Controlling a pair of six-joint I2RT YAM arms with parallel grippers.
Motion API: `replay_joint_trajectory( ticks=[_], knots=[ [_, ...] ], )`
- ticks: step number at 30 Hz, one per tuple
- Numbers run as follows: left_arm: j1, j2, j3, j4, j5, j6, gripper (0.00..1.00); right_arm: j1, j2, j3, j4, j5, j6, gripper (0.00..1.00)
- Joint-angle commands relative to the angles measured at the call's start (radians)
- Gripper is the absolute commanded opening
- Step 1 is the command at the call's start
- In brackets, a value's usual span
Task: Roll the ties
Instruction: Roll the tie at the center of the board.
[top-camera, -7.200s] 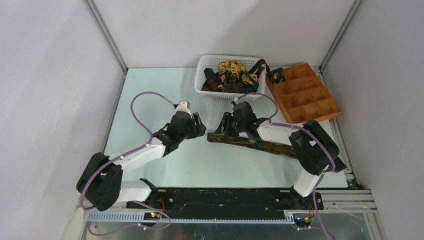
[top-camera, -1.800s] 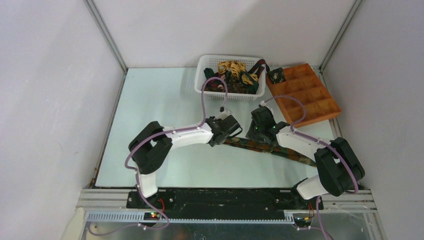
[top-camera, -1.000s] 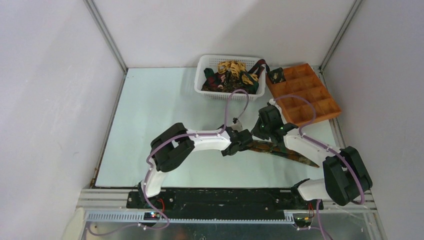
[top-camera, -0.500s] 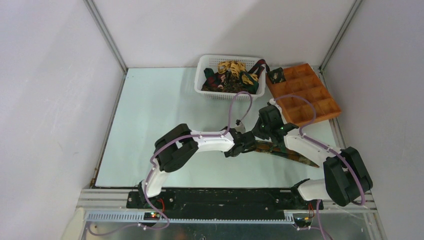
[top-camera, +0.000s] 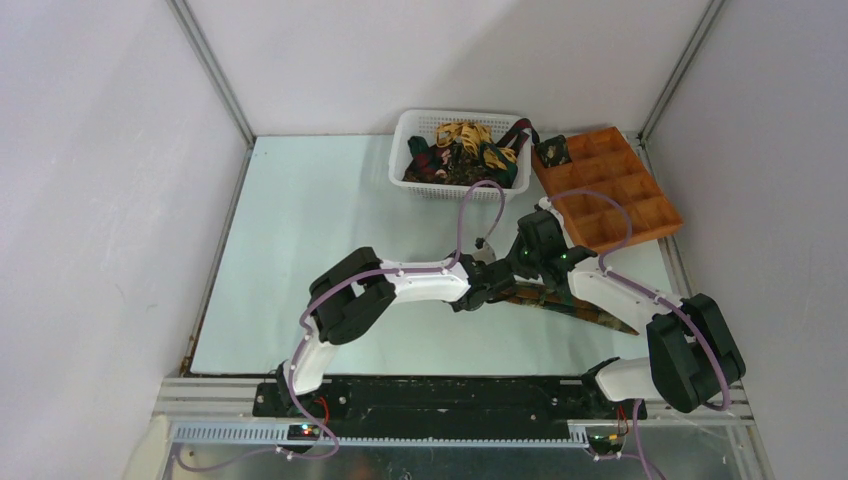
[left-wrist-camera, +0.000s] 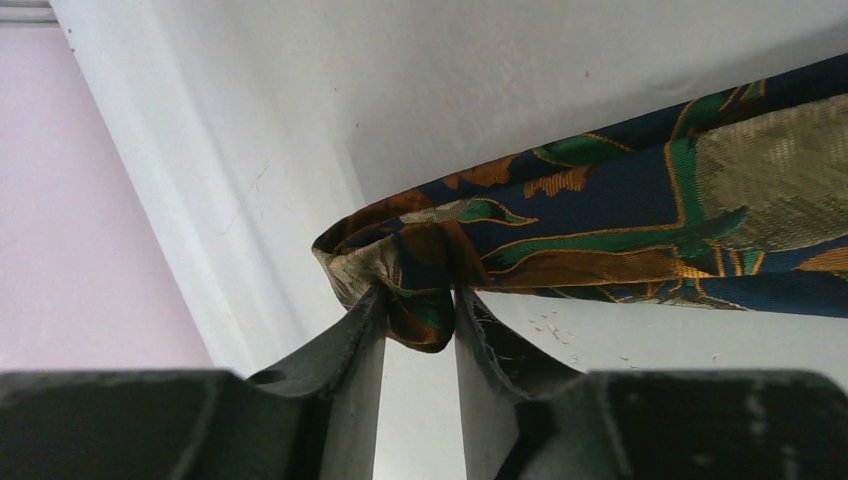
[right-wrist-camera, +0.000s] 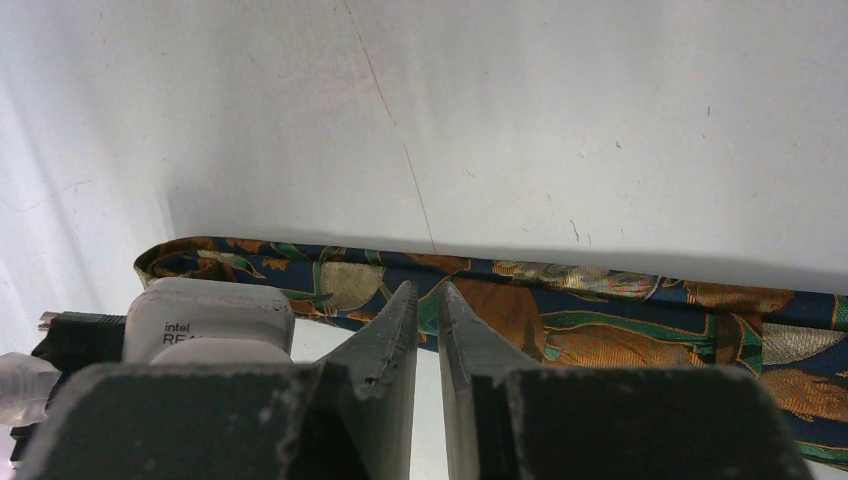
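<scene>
Top external view: two white-and-black arms reach across a pale desk (top-camera: 300, 230) and meet right of its middle. Below them a long dark green, brown and orange tie (top-camera: 603, 315) lies flat, slanting toward the near right corner.

Left wrist view: the left fingers (left-wrist-camera: 355, 345) grasp the tie's folded-over end, with the fabric bunched between them and touching both.

Right wrist view: the right fingers (right-wrist-camera: 385, 330) stand almost together, tips at the tie's near edge. Whether they pinch the cloth cannot be told.

At the far edge sits a white basket (top-camera: 400, 152) heaped with more ties (top-camera: 462, 148). Just right of it, in the far right corner, an orange-brown tray (top-camera: 612, 190) holds one small dark rolled tie (top-camera: 552, 150) in its far left compartment.
</scene>
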Motion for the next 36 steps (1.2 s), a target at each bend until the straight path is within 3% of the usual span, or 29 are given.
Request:
replay_joint_trajectory(
  ticks=[1,26,36],
  knots=[
    [-0.007,-0.016,0.032,0.038,0.037,-0.003,0.36,-0.005,-0.016,-0.001,0.02,0.005,0.006,0.16],
    [0.072,-0.105,-0.069,0.164,0.225,-0.005,0.44,-0.007,-0.033,-0.001,0.019,0.013,-0.006,0.19],
    [0.086,-0.197,-0.047,0.185,0.25,-0.01,0.5,-0.03,-0.09,-0.001,0.066,-0.01,-0.046,0.3]
  ],
)
